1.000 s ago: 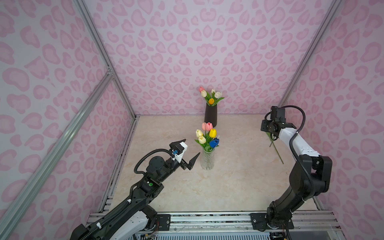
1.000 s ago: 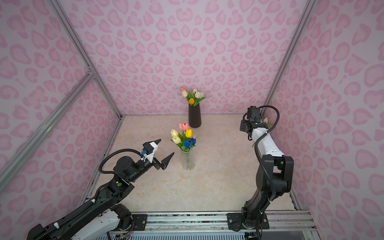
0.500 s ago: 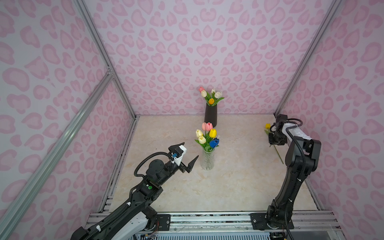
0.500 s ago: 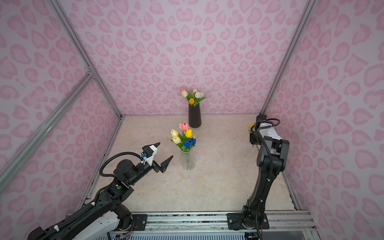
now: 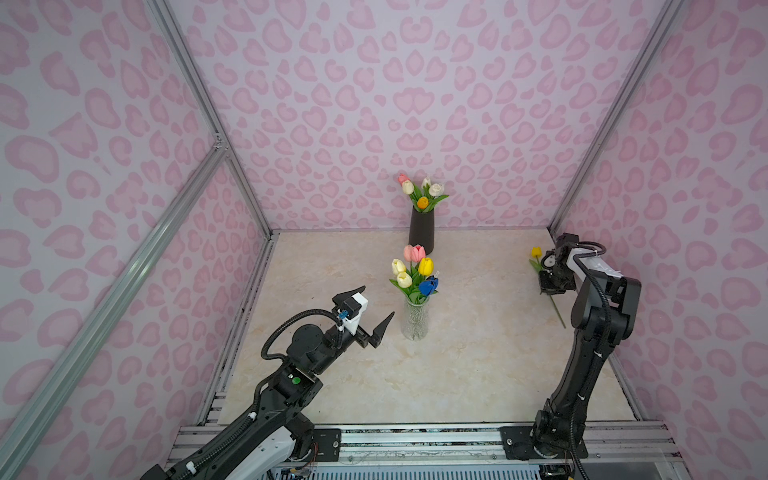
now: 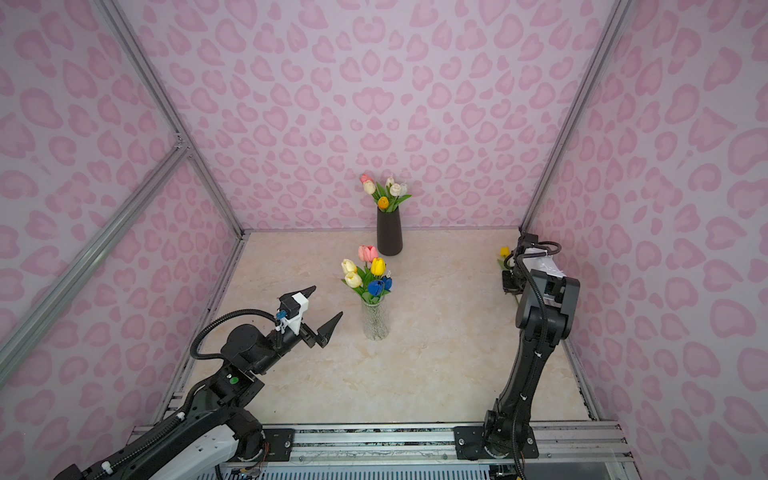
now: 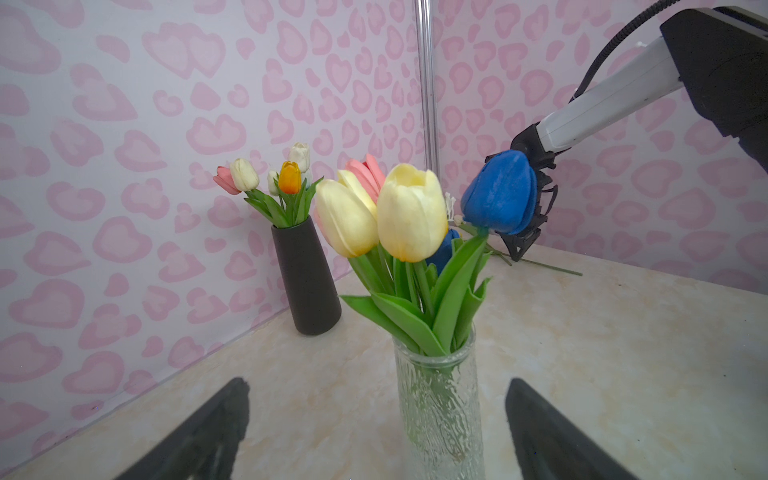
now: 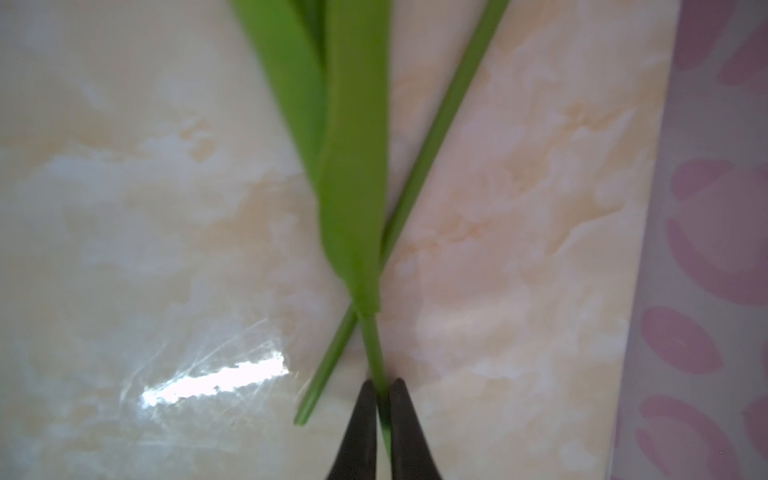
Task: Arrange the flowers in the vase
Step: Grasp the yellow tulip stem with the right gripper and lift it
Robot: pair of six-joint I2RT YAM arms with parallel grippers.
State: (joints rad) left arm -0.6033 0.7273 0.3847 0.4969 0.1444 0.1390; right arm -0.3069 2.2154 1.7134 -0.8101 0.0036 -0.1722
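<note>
The flowers [image 5: 417,272] stand mostly in two vases, and we count them vase by vase. In the glass vase [image 5: 414,322], near the middle of the marble-look table [image 5: 478,365], we see two cream heads and one yellow. The left wrist view shows two blue heads, and pink petals that may be one head or two. In the black vase [image 5: 421,232], upright at the back wall [image 5: 374,104], we count five: one pink, one orange and three white or cream. The two vases stand apart, the black one behind the glass one.

Away from both, by the right wall [image 5: 685,208], more flowers lie flat on the table. In both top views we make out one yellow tulip head [image 5: 536,251] there. The right wrist view shows two green stems crossing each other, a leafy stem [image 8: 353,187] and a bare stem [image 8: 440,124]. The leafy one bears the yellow head.

The right gripper [image 8: 383,399] is down at the table, its two fingers pinched on the thin lower part of the leafy stem, just below the leaves. The left gripper [image 5: 378,300] hovers near the glass vase on its left. Its two fingers are spread wide and empty, and they face the vase.
</note>
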